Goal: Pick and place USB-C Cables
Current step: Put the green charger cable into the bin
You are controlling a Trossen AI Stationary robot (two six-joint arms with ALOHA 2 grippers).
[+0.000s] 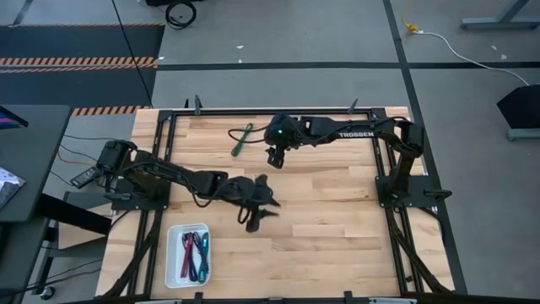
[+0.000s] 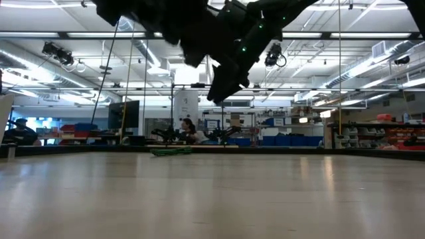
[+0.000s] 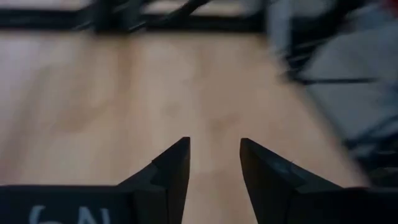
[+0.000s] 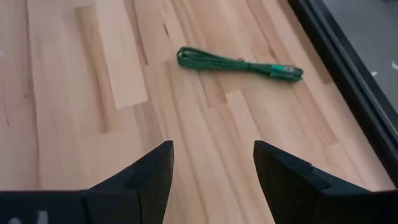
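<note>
A green cable bundle [image 1: 241, 139] lies flat on the wooden table near its far edge; it also shows in the right wrist view [image 4: 239, 64] and low view [image 2: 170, 151]. Several other cable bundles [image 1: 195, 253] lie in the white tray [image 1: 172, 262] near the table's near-left corner. My right gripper [image 1: 275, 158] [image 4: 211, 155] hovers open above the table, just right of the green cable. My left gripper [image 1: 260, 209] [image 3: 214, 152] is open over bare wood at mid-table, right of the tray.
A black metal frame [image 1: 165, 160] runs along the table's left, right and far edges. Bare wood [image 1: 329, 228] fills the middle and right of the table. People sit at benches in the room beyond [image 2: 186, 129].
</note>
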